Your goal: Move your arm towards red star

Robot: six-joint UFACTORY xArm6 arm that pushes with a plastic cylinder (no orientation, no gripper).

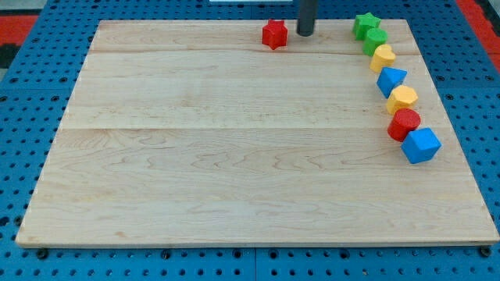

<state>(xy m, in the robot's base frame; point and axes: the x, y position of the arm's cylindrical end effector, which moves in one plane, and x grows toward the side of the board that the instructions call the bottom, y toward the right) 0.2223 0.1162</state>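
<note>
We are nearly there: my tip (305,34) sits just right of the red star (274,34) at the frame's top centre, a small gap left. We carry no gripper, only 1 rod.

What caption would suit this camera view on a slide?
Dark rod's tip rests just right of the red star block at the wooden board's top edge, small gap between.
</note>
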